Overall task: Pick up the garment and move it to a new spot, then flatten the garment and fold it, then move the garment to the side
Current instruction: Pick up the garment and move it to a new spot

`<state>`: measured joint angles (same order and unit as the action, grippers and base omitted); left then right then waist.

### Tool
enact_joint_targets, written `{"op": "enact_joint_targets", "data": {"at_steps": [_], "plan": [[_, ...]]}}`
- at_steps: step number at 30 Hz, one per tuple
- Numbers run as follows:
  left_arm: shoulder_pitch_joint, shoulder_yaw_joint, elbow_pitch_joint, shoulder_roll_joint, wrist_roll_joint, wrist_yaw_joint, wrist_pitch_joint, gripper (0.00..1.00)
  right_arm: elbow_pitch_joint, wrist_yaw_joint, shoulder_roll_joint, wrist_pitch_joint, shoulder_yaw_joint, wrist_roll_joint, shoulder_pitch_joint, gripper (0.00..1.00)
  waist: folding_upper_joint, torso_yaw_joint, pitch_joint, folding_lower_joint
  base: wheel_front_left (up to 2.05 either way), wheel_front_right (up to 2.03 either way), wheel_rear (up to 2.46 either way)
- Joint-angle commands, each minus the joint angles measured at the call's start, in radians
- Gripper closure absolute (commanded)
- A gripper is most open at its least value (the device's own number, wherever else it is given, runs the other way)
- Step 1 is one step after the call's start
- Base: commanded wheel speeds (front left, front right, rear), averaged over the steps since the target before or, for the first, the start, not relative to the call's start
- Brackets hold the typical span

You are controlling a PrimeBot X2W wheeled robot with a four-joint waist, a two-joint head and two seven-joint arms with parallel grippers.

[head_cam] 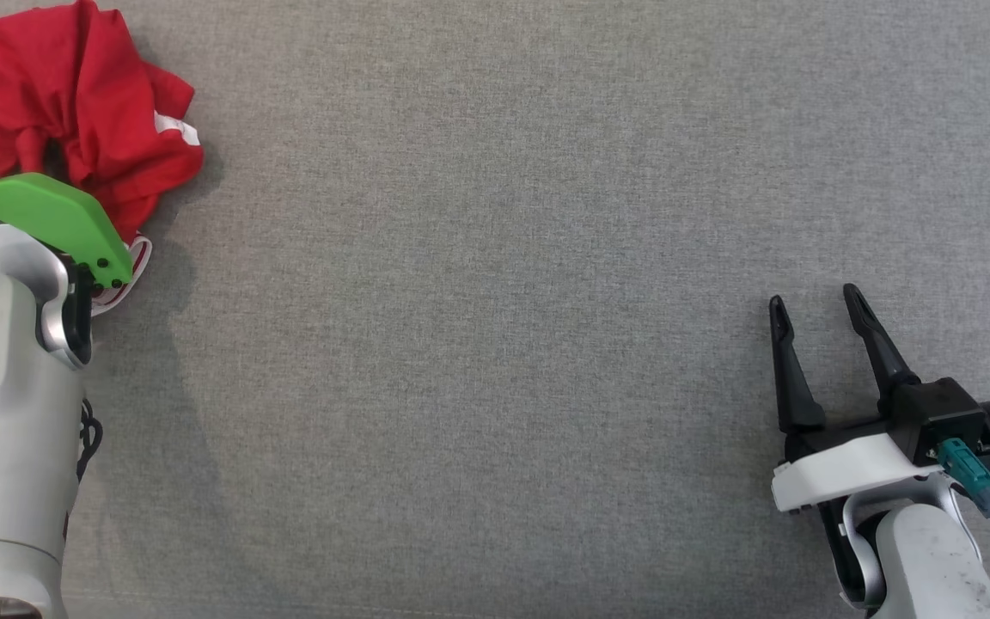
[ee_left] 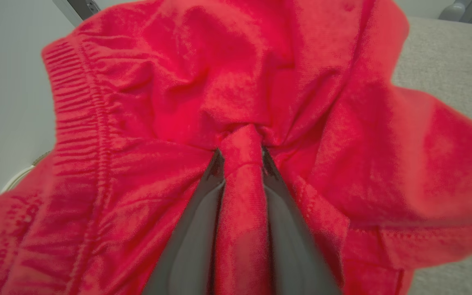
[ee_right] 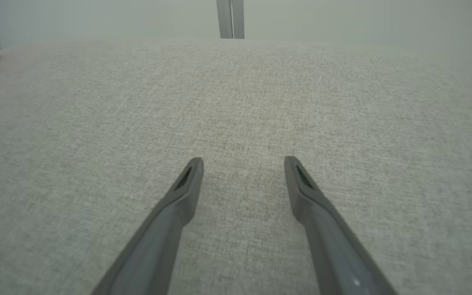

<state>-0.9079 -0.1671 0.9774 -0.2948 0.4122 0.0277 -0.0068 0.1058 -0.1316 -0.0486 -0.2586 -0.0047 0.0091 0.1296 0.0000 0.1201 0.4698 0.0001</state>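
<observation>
Grey fabric surface (head_cam: pixel 495 258), pale wall (ee_right: pixel 342 16)

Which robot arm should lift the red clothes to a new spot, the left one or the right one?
The left. The left gripper pinches a fold of the red garment between its fingers. The right gripper is open over the bare grey surface, far from it.

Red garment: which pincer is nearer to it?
Left. The left pincer pinches a fold of the red garment; the right pincer is open, far off across the grey surface.
</observation>
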Motion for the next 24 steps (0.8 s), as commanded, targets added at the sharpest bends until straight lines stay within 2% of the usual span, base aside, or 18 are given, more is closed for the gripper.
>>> {"op": "enact_joint_targets", "data": {"at_steps": [1, 8, 14, 18, 24], "plan": [[-0.01, 0.001, 0.006, -0.013, -0.003, 0.003, -0.012, 1.0, 0.007, 0.002, -0.003, -0.008, -0.003, 0.013, 0.014, 0.0, 0.0, 0.003, -0.017, -0.0001, 0.0, 0.0, 0.0], [-0.042, 0.014, -0.05, -0.045, 0.015, -0.03, -0.072, 1.0, 0.032, 0.002, -0.003, -0.008, 0.02, 0.06, 0.014, 0.0, 0.0, 0.031, -0.117, -0.0001, 0.0, 0.0, 0.0], [-0.071, 0.014, -0.167, -0.09, 0.029, -0.086, -0.07, 1.0, 0.055, 0.002, -0.004, -0.007, 0.041, 0.13, 0.0, 0.0, 0.0, 0.03, -0.231, -0.0001, 0.0, 0.0, 0.0], [-0.086, -0.005, -0.272, -0.105, 0.033, -0.108, -0.038, 1.0, 0.069, 0.002, -0.003, -0.007, 0.047, 0.171, -0.015, 0.0, 0.0, 0.008, -0.302, -0.0001, 0.0, 0.0, 0.0], [-0.072, -0.039, -0.446, -0.071, 0.065, -0.124, 0.036, 1.0, 0.073, 0.002, -0.003, -0.007, 0.043, 0.203, -0.033, 0.0, 0.0, -0.07, -0.377, -0.0001, 0.0, 0.0, 0.0]]}}
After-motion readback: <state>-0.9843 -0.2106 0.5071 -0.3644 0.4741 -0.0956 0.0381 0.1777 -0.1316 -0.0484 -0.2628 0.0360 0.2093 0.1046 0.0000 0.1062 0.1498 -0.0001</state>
